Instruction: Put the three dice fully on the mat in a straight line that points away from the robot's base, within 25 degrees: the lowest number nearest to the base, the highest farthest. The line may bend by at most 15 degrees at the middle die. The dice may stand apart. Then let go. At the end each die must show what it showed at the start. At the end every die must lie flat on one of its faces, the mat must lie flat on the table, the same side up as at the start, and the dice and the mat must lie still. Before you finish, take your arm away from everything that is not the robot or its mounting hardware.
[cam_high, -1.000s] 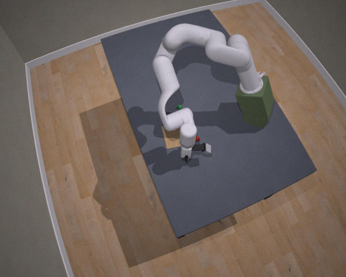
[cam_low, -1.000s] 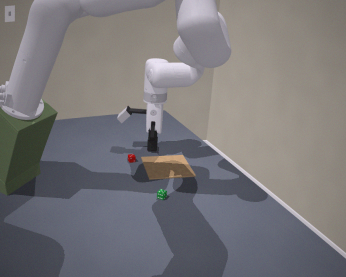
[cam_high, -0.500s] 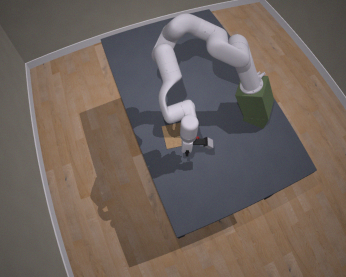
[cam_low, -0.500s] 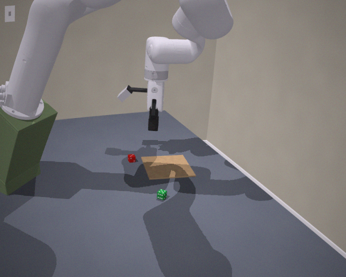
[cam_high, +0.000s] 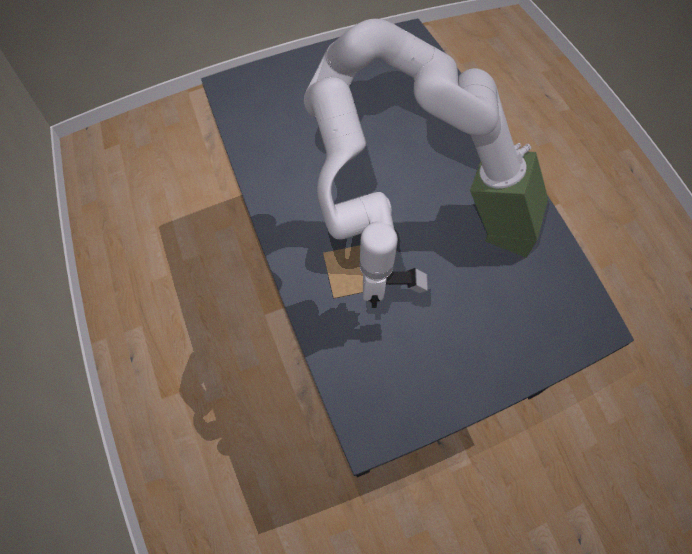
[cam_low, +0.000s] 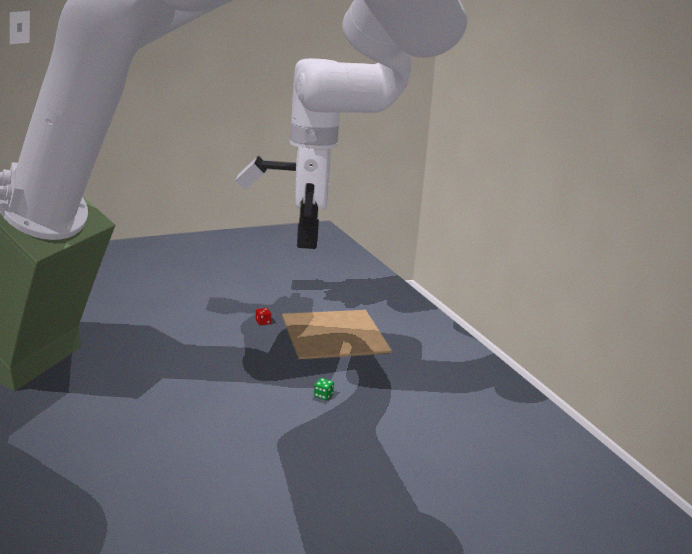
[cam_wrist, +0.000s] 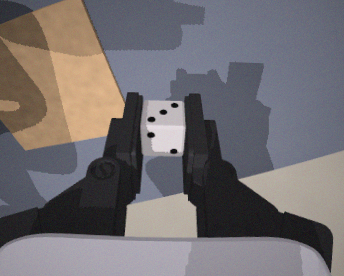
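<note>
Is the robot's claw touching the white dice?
Touching. The wrist view shows both black fingers pressed flat against opposite sides of the white die, with no gap on either side; the gripper is shut on it.

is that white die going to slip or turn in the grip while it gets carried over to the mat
Probably not. The white die sits squarely between the gripper, flat faces against flat fingers, so it likely won't swivel. It looks rigid and small, so it should hold its shape. Its smooth faces might slide under a sudden jolt. Set down flat on the mat, a cube should stay rather than roll.
</note>
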